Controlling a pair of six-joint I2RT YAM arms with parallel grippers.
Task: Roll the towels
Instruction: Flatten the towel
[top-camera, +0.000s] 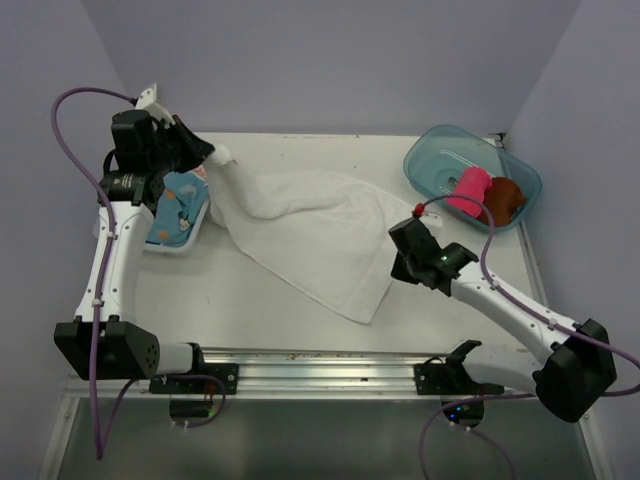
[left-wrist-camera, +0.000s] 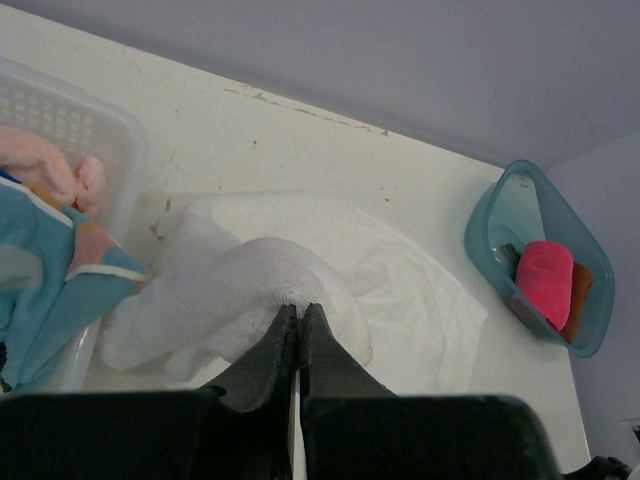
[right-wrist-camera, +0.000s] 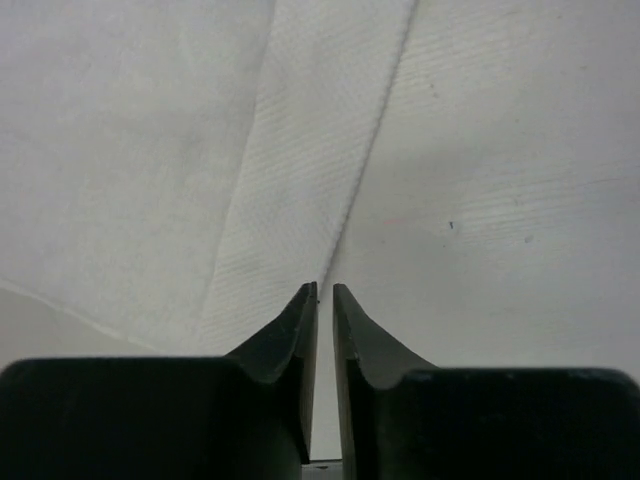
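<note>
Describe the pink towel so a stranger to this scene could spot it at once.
Start at the white table and go to its far right corner, where a clear teal tub sits. Two towels lie inside. The pink towel is the hot pink roll nearer the table's middle, beside the dull brown towel.

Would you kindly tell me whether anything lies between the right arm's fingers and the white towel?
Nothing visible does. The right gripper hovers over the hem of the white towel, its fingers nearly together. The teal tub stands apart, farther back on the table.
</note>
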